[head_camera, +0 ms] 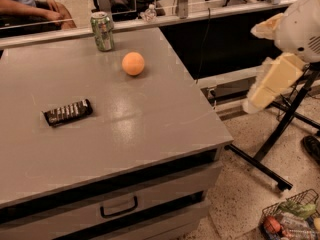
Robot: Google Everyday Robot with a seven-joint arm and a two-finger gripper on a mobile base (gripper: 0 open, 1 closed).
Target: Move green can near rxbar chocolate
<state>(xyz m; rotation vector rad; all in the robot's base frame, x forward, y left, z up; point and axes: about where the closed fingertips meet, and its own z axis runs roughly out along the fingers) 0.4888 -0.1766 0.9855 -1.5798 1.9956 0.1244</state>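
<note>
The green can (102, 31) stands upright at the far edge of the grey table (165, 119), left of centre. The rxbar chocolate (68, 112), a dark flat bar with pale lettering, lies on the table's left part, well in front of the can. My gripper (270, 84), a cream part under the white arm (300, 26), hangs at the right of the view, off the table and far from both things. It holds nothing that I can see.
An orange ball (133, 63) sits on the table to the right of the can. A person's arms (30, 9) rest behind the far edge. A black stand (280, 134) and a wire basket (292, 219) with items are on the floor at right.
</note>
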